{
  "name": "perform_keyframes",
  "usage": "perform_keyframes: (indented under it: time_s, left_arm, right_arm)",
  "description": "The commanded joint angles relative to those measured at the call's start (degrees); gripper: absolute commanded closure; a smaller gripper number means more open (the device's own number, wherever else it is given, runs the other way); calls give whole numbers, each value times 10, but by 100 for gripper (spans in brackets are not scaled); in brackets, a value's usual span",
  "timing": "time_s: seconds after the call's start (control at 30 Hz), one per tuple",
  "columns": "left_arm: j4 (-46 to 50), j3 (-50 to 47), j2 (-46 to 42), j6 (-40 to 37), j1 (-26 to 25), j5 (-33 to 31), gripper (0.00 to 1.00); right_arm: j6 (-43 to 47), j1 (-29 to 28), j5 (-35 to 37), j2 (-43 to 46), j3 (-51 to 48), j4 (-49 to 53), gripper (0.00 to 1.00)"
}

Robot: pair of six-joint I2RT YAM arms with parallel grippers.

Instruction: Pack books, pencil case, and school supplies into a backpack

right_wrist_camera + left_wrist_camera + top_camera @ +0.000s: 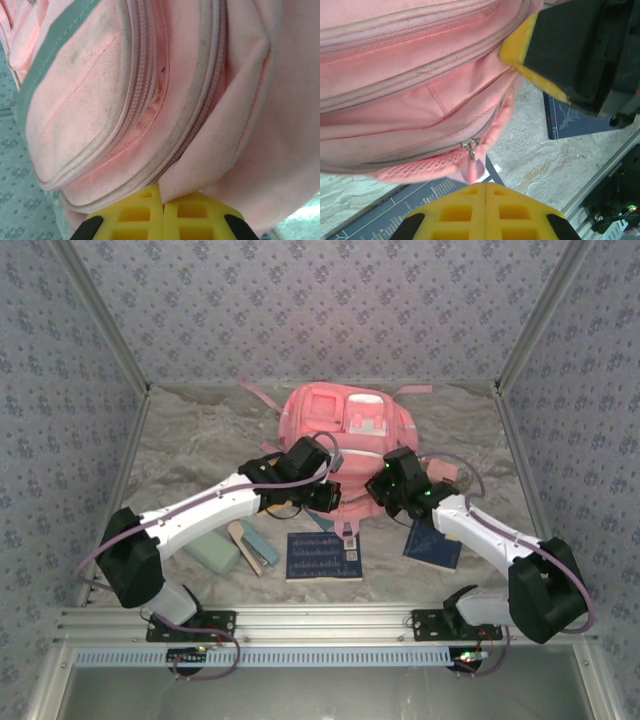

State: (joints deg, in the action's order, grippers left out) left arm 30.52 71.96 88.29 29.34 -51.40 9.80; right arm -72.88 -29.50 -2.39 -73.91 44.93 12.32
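Overhead, the pink backpack (345,425) lies at twelve o'clock on the marbled table (200,450), and both my arms reach in to its near edge.

My left gripper (485,186) has its yellow pads pressed together. The pink zipper pull (474,162) hangs just in front of their tips, a little left of the seam. I am not pinching it yet; its tip shows just beyond the pads. From those fingers the zipper track (395,155) runs off toward nine o'clock along the bag's edge, and the other way it curves up toward one o'clock.

My right gripper (162,190) is also closed, nipping a fold of the backpack's fabric just beside a shut zipper. From the left wrist it sits close by at two o'clock.

My left arm is the one placed to draw the zipper, I judge, with the right bracing the cloth. The one o'clock route leads straight toward the right gripper, so that is what stands in the way.

Nothing is packed yet:
- A navy book (323,556) lies flat at six o'clock from the bag, beneath my left fingers.
- A second navy book (432,543) lies at four o'clock, partly under my right forearm.
- The mint pencil case (212,553) rests at eight o'clock, its long axis slanting from ten toward four.
- A beige stick (240,543) and a light-blue stick (262,550) lie just beside the case.
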Motion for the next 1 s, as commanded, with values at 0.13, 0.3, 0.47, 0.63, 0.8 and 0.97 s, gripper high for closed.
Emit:
perform_keyframes:
  time_s: [0.13, 0.3, 0.47, 0.63, 0.8, 0.97]
  left_arm:
    - [28, -16, -13, -37, 22, -19, 100]
    - [-3, -15, -1, -9, 5, 33, 93]
    - [-30, -12, 24, 12, -34, 26, 58]
    - [-28, 12, 67, 26, -44, 9, 51]
    - [-10, 48, 105, 25, -54, 0, 45]
    - [7, 73, 132, 34, -59, -15, 42]
  right_arm:
    - [51, 33, 46, 42, 21, 27, 100]
    - [53, 36, 19, 33, 31, 16, 100]
    - [54, 34, 9, 27, 33, 21, 100]
    - [54, 34, 2, 32, 30, 28, 100]
    - [54, 33, 2, 32, 31, 31, 100]
    - [54, 35, 0, 32, 30, 33, 100]
